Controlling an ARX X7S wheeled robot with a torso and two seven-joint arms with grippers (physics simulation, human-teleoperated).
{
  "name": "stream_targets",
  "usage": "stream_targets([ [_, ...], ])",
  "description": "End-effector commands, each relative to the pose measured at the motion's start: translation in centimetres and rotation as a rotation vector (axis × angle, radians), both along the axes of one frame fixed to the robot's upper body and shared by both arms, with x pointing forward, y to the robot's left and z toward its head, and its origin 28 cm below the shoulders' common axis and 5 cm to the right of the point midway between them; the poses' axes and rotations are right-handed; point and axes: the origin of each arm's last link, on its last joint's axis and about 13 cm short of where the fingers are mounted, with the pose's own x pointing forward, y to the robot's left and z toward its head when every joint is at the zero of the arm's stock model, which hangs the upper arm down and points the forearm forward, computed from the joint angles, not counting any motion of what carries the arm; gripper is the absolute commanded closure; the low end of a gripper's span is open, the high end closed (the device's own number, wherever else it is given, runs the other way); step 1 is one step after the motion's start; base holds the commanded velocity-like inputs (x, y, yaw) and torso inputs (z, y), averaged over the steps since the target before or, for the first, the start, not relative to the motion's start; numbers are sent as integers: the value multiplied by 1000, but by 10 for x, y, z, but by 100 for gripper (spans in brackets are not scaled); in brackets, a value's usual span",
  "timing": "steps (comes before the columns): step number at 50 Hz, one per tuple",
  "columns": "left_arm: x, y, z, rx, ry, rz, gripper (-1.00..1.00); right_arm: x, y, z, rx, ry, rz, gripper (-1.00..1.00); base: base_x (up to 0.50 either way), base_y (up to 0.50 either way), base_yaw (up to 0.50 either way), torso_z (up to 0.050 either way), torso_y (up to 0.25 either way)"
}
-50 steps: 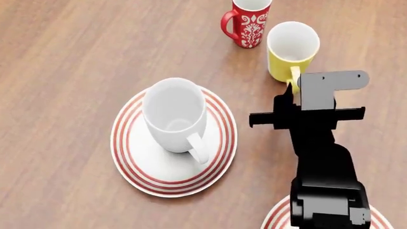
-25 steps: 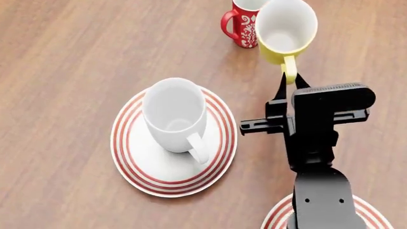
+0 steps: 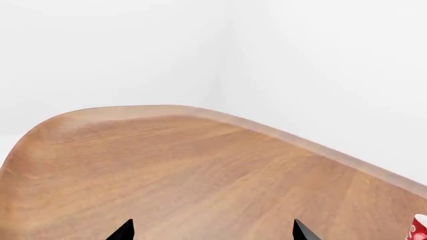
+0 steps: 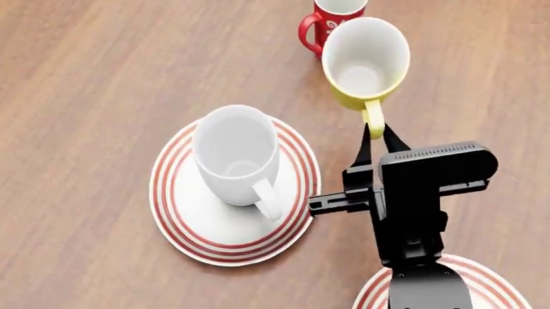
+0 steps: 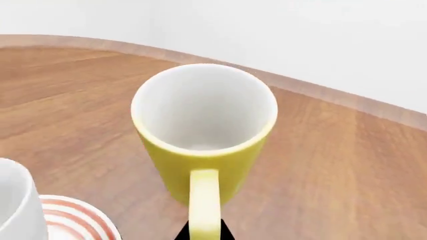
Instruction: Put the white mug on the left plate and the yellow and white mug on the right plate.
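Observation:
The white mug stands upright on the left plate, handle toward me; its rim shows in the right wrist view. My right gripper is shut on the handle of the yellow and white mug and holds it lifted above the table, in front of the red mug. In the right wrist view the yellow and white mug fills the middle, its handle between my fingertips. The right plate shows partly at the bottom edge, under my arm. My left gripper is open over bare wood.
A red mug with white ornament pattern stands at the back, just behind the lifted yellow and white mug; a sliver shows in the left wrist view. The wooden table's rounded far edge meets a white wall.
My right gripper has drawn back toward me and to the left with the yellow and white mug, lifting it off the table. The white mug and the left plate have not moved.

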Motion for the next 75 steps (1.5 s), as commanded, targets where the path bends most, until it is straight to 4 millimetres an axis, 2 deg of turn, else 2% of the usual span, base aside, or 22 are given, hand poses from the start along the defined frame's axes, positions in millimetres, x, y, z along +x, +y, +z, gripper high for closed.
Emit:
stream_targets([
  [1, 12, 4, -7, 45, 31, 14, -100, -26, -3, -10, 76, 1, 74, 100, 0, 0, 0, 0, 0],
  [4, 15, 5, -5, 51, 29, 17, -100, -48, -9, -8, 69, -5, 63, 100, 0, 0, 0, 0, 0],
  [9, 15, 5, -5, 59, 29, 16, -100, -69, -23, -7, 70, 12, 7, 100, 0, 0, 0, 0, 0],
  [13, 14, 5, -5, 58, 31, 21, -100, -85, -31, 3, 89, 2, -2, 100, 0, 0, 0, 0, 0],
  [25, 3, 0, -3, 57, 28, 23, -100, -116, -32, 18, 60, -15, 10, 100, 0, 0, 0, 0, 0],
  [42, -2, -3, -3, 59, 24, 20, -100, -190, -41, 12, 44, 35, -46, 100, 0, 0, 0, 0, 1],
  [62, 0, -6, -5, 62, 24, 17, -100, -243, -46, 2, 38, 105, -62, 100, 0, 0, 0, 0, 0],
  [66, 0, -6, -5, 58, 30, 17, -100, -254, -47, 5, 24, 105, -77, 100, 0, 0, 0, 0, 0],
  [75, 1, -6, -3, 37, 40, 17, -100, -270, -47, -3, 38, 136, -76, 100, 0, 0, 0, 0, 0],
])
